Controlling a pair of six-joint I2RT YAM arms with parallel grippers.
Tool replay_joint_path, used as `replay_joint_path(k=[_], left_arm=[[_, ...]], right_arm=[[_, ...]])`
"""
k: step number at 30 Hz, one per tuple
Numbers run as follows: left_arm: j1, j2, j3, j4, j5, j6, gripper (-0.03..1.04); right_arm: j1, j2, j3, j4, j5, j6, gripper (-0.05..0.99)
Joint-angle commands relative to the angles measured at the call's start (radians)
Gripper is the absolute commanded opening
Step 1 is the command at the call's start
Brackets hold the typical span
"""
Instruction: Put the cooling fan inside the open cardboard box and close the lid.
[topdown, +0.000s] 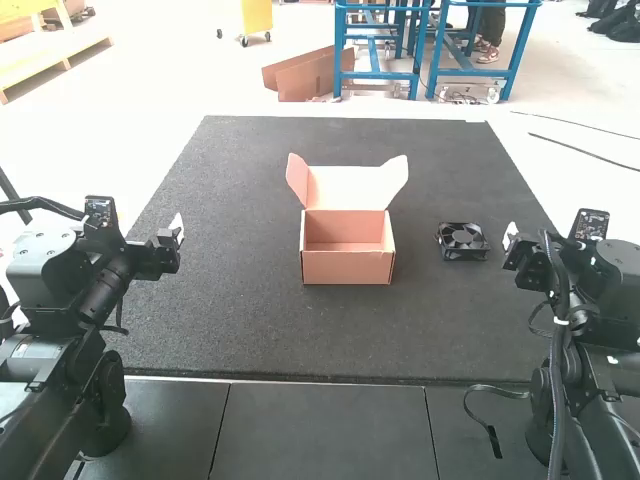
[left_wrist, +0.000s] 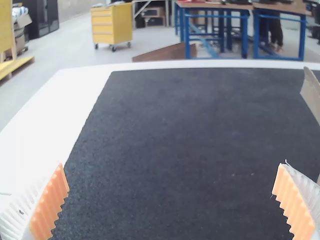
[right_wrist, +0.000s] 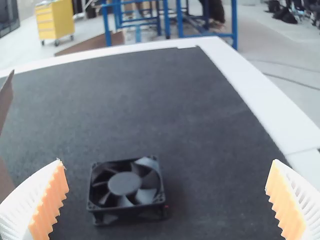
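Fan (topdown: 461, 240) flat on desk (topdown: 250, 310) just right of open box (topdown: 347, 245), between it and right tool (topdown: 512, 241), released, empty, far nearer than left tool (topdown: 172, 235), also released.

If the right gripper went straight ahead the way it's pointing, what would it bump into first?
Hard to say. The black fan is lying flat on the mat just ahead between the right gripper's open fingers, but depth is unclear, so it might touch the fan or the mat first, or pass above both.
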Motion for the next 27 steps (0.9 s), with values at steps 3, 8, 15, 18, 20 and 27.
replay_joint_path(k=[3, 8, 15, 18, 20, 27], left_arm=[[0.004, -0.012, -0.007, 0.009, 0.004, -0.002, 0.97], [0.003, -0.012, -0.006, 0.007, 0.004, -0.002, 0.97], [0.003, -0.01, -0.006, 0.009, 0.004, -0.002, 0.97], [0.003, -0.01, -0.006, 0.009, 0.006, -0.002, 0.97], [0.003, -0.012, -0.006, 0.009, 0.006, -0.002, 0.97], [0.001, -0.01, -0.006, 0.068, 0.006, -0.01, 0.97]], right_arm=[[-0.009, -0.013, -0.004, -0.006, -0.019, 0.01, 0.91], [-0.01, -0.013, -0.004, -0.006, -0.019, 0.01, 0.91], [-0.007, -0.011, -0.004, -0.004, -0.02, 0.01, 0.91], [-0.005, -0.013, -0.004, -0.003, -0.02, 0.012, 0.91], [-0.005, -0.011, -0.004, -0.003, -0.02, 0.012, 0.91], [-0.005, -0.011, -0.002, 0.031, -0.019, 0.033, 0.91]])
